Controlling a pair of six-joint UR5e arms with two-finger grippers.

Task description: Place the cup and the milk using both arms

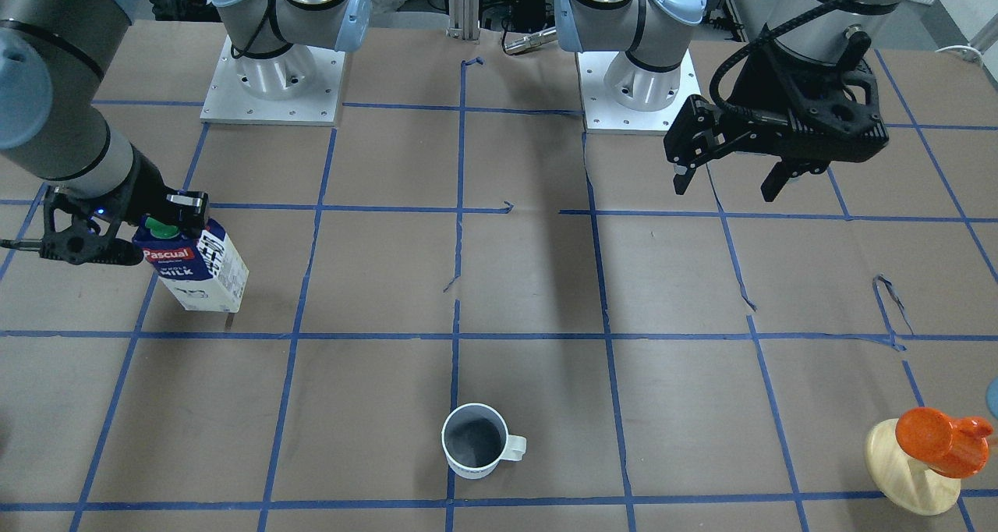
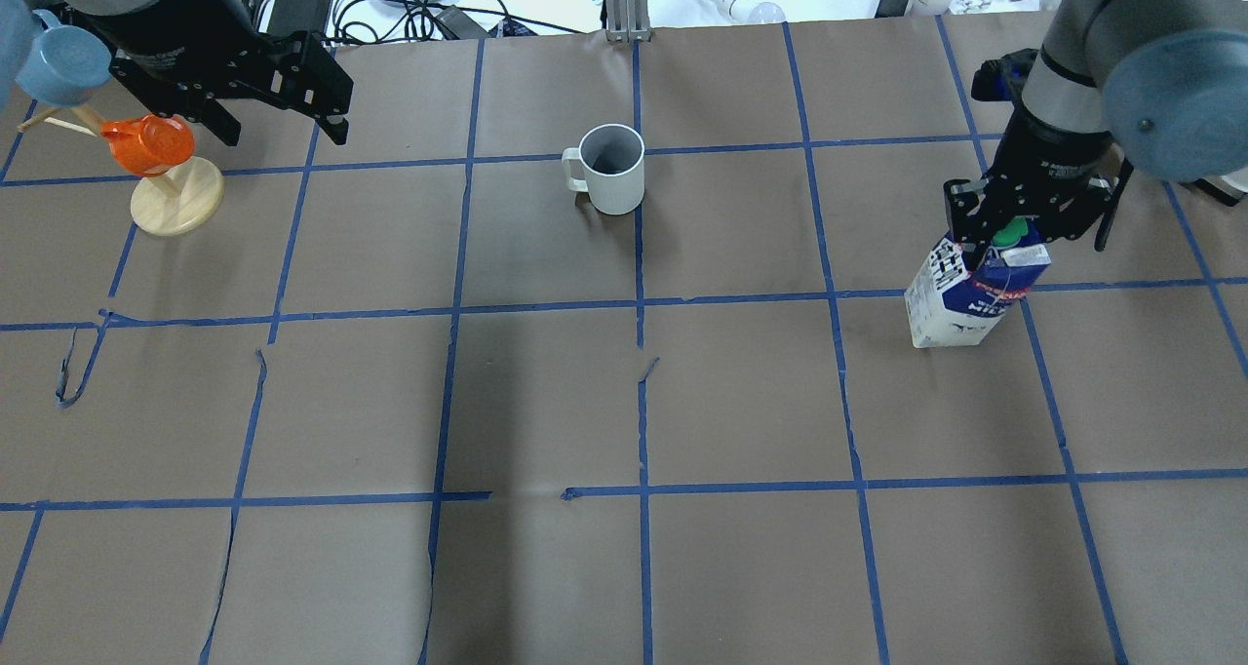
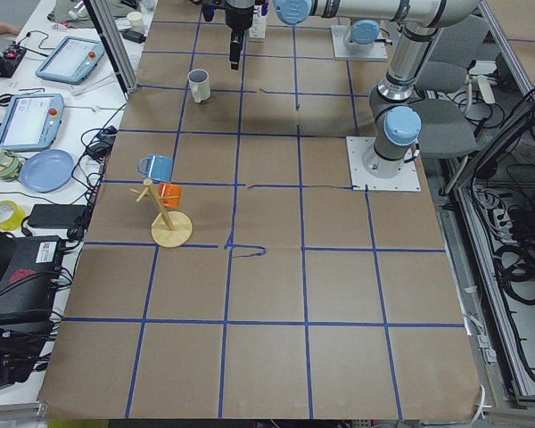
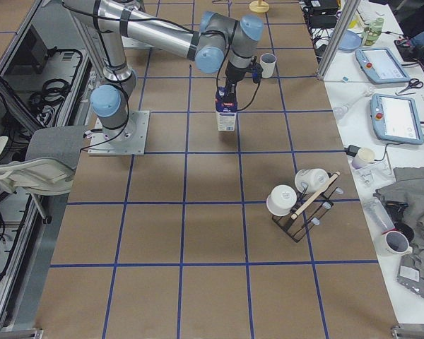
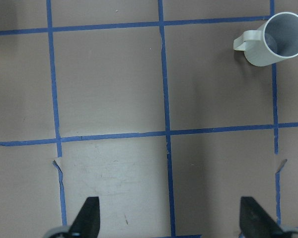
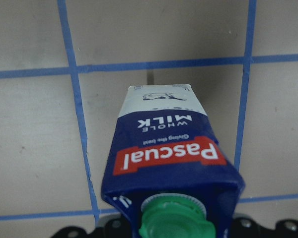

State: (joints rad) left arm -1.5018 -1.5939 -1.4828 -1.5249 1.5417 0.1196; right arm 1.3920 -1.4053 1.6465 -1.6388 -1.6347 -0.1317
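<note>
The white cup (image 1: 475,442) stands upright on the brown table near the operators' side; it also shows in the overhead view (image 2: 612,170) and the left wrist view (image 5: 273,39). The blue and white milk carton (image 1: 199,271) leans tilted, held by its top. My right gripper (image 1: 168,224) is shut on the carton's gable beside the green cap (image 6: 174,225); the overhead view shows the carton (image 2: 960,299) under it (image 2: 1004,246). I cannot tell whether the carton's base touches the table. My left gripper (image 1: 725,181) is open and empty, above the table, far from the cup.
A round wooden stand (image 2: 175,202) bearing an orange cup (image 2: 151,143) and a blue cup (image 2: 63,60) sits well away from my left gripper (image 2: 283,134). A rack of white cups (image 4: 300,201) stands at the table's right end. Blue tape lines grid the paper.
</note>
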